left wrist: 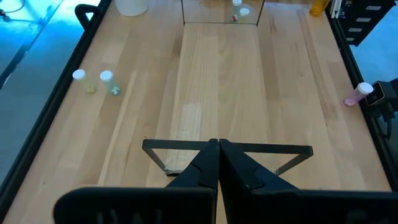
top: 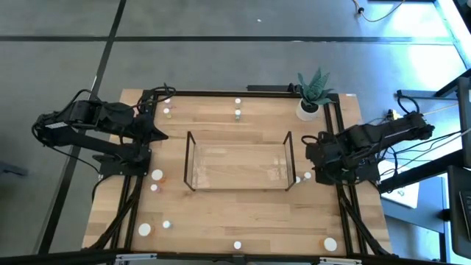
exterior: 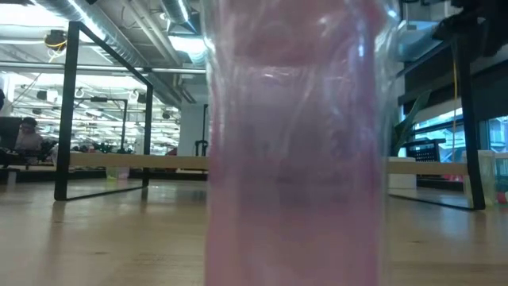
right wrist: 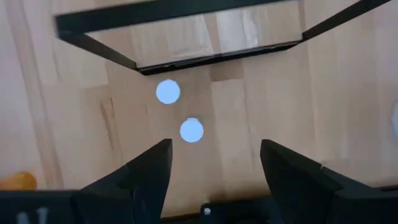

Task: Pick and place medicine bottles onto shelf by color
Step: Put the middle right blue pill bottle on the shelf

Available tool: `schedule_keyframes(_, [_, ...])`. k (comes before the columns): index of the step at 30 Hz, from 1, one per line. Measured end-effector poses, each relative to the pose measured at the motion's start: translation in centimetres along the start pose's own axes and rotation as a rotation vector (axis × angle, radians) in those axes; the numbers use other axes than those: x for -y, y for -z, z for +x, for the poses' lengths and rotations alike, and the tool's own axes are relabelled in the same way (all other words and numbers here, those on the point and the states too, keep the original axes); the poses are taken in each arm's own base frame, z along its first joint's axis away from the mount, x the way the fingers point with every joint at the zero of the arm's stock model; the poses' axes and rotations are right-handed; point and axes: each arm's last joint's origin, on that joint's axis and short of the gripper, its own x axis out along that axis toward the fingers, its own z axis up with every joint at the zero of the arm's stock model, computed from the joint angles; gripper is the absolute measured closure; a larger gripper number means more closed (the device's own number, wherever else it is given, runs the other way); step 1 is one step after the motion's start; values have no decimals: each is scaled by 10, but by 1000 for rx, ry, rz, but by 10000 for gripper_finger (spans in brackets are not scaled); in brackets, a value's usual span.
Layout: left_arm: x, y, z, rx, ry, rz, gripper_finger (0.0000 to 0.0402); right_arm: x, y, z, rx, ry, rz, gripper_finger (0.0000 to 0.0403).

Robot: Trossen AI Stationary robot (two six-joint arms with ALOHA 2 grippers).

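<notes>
Along the near edge of the wooden surface (top: 243, 210), several small bottles are standing: a white-capped one (top: 237, 245) in the middle and a bigger one (top: 330, 244) at the right. The clear shelf (top: 239, 161) is sitting in the centre. The right pincer (right wrist: 214, 163) is hanging with its fingers apart and holding nothing, over two white caps (right wrist: 191, 130) just beside the shelf's right end. The left pincer (left wrist: 219, 163) is waiting closed and empty at the left. Two more bottles (top: 238, 113) are standing far, behind the shelf.
</notes>
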Motion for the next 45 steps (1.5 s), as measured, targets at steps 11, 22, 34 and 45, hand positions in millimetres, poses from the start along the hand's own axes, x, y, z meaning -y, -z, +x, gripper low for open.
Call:
schedule_keyframes(11, [0, -3, 0, 33, 4, -33, 401, -2, 8, 47, -33, -19, 1, 157])
schedule_keyframes(22, [0, -3, 0, 33, 4, -31, 401, -5, 12, 67, -60, -59, 13, 157])
schedule_keyframes(34, [0, -3, 0, 33, 4, -31, 401, -5, 16, 84, -113, -43, 32, 157])
schedule_keyframes(45, [0, -3, 0, 33, 4, -30, 401, -9, 11, 99, -179, -9, 27, 157])
